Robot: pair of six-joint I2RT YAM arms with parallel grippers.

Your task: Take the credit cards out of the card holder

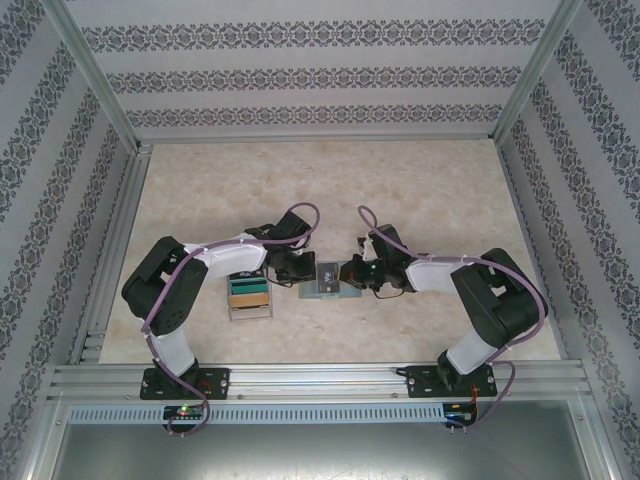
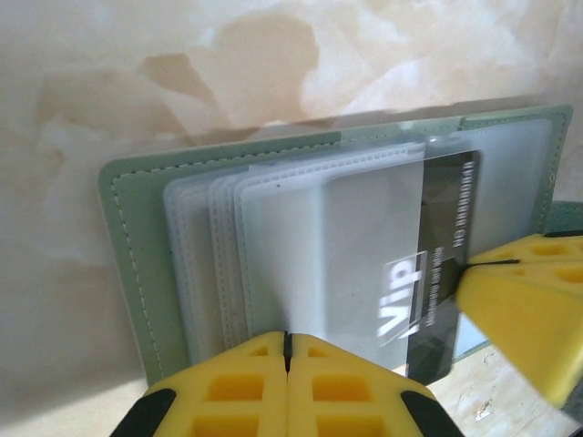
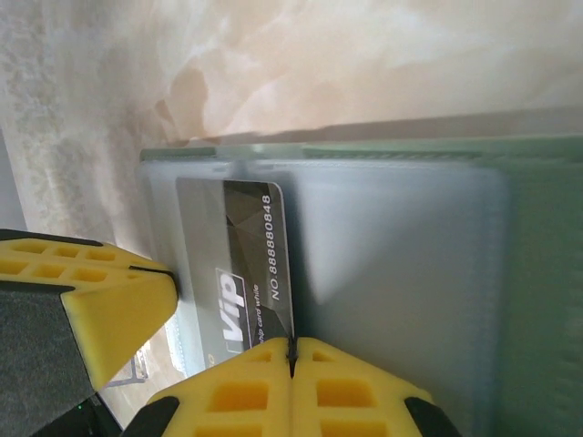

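Closest to the lens in the left wrist view, the left gripper (image 2: 287,348) has its yellow fingers (image 2: 228,387) pressed together with no gap. They are nipped onto the near edge of the card holder (image 2: 127,246), at the stack of clear sleeves (image 2: 301,246) fanned over its sage-green leaf. The right gripper (image 3: 291,353) is likewise closed tight, its tips pinching the edge of a black card (image 3: 228,264) printed "VIP". That card sits partly inside a sleeve, with one end sticking out past the sleeve's mouth. The two grippers meet the holder from opposite sides, each one's fingers visible in the other's wrist view.

From above, the card holder lies open and flat on the marbled worktop (image 1: 300,180), between the two arms and near the middle. A tray (image 1: 248,293) of staggered coloured cards stands just beside it on the left arm's side.
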